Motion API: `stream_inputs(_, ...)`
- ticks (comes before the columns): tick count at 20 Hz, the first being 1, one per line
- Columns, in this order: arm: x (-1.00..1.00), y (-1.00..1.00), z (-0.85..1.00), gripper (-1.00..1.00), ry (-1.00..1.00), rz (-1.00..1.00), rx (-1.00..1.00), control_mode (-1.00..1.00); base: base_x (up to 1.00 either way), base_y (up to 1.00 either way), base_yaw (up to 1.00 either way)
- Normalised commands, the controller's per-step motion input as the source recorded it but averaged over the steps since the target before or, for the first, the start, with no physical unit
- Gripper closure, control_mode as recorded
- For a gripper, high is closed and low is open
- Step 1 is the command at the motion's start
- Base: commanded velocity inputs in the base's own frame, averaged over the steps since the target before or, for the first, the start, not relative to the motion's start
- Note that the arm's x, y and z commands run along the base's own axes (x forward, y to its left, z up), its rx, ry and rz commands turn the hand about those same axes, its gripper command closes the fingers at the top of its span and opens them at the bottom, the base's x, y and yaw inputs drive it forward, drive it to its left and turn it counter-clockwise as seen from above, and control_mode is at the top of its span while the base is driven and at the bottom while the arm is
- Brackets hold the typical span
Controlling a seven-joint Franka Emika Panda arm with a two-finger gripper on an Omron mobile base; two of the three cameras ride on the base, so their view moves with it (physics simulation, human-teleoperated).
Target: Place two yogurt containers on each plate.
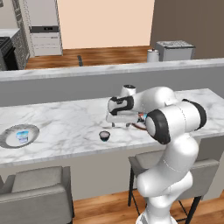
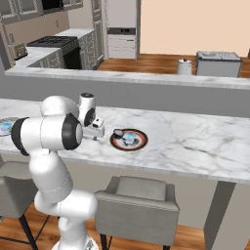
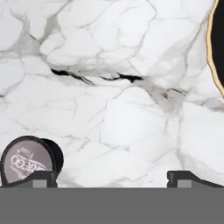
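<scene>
- Plainly, the gripper (image 3: pixel 112 177) was held low over the marble counter (image 1: pixel 65 122) with its two finger tips (image 3: pixel 41 178) set wide apart and nothing between them.
- In the left base view the gripper (image 1: pixel 120 124) was seen just to the left of the plate with the dark reddish-brown rim (image 1: pixel 141 127), most of which was hidden behind the arm.
- A dark round yogurt cup (image 1: pixel 104 135) was seen standing upright on the bare counter, near the gripper and toward the front edge; being round, it showed no long axis.
- In the hand view the same dark cup (image 3: pixel 28 164) was seen from above beside one finger tip, its pale printed lid facing the camera; whether the tip touched it could not be told.
- In the right base view the reddish-brown plate (image 2: pixel 140 144) was seen to carry two cups: a second dark cup (image 2: pixel 118 133) at its left edge and a light blue and white cup (image 2: pixel 129 139) near its middle.
- Whether that blue and white cup stood upright or lay tilted could not be told.
- At the far left of the counter a pale silver-grey plate (image 1: pixel 8 139) was seen, well apart from the other plate.
- Another light blue and white cup (image 1: pixel 22 136) was seen upright near the middle of the silver-grey plate.
</scene>
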Motion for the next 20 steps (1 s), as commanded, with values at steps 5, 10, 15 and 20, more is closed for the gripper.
stream_inputs(5, -0.04, 0.56, -0.03, -1.0, 0.02, 0.0, 0.0, -1.0, 0.0, 0.0, 0.0)
stream_inputs(10, -0.02, 0.44, 0.0, -1.0, -0.01, 0.0, 0.0, -1.0, 0.0, 0.0, 0.0)
stream_inputs(15, -0.02, 0.24, -0.04, -1.0, -0.04, 0.0, 0.0, -1.0, 0.0, 0.0, 0.0)
stream_inputs(20, -0.07, 0.03, -0.19, -1.0, -0.03, 0.0, 0.0, -1.0, 0.0, 0.0, 0.0)
